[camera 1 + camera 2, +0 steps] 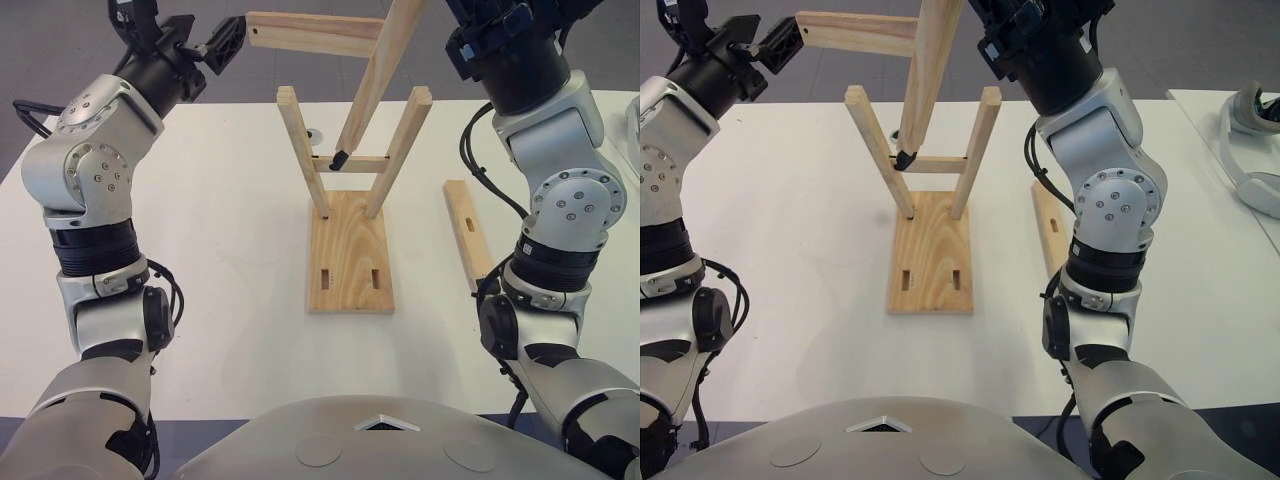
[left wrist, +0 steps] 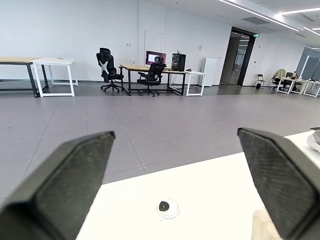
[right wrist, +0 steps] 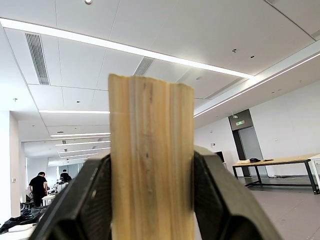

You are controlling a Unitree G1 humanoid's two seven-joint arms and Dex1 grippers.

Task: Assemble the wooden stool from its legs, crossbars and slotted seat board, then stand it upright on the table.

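The slotted seat board [image 1: 349, 262] lies flat mid-table. Two legs [image 1: 302, 150] stand in its far slots, joined by a short crossbar [image 1: 362, 163]; the two near slots are bare. My right gripper [image 3: 151, 165] is shut on a third leg [image 1: 375, 75], held tilted above the board, its black-tipped lower end beside the standing crossbar. A crossbar [image 1: 315, 33] juts left from that leg's upper part. My left gripper [image 1: 228, 42] is open at that crossbar's free end; a corner of wood [image 2: 262, 226] shows by one finger. A loose wooden bar [image 1: 467, 232] lies right of the board.
A small round disc [image 1: 316, 135] is set in the table behind the standing legs. A white object [image 1: 1252, 150] lies on the neighbouring table at the far right. Bare tabletop [image 1: 220, 250] spreads left of the board and in front of it.
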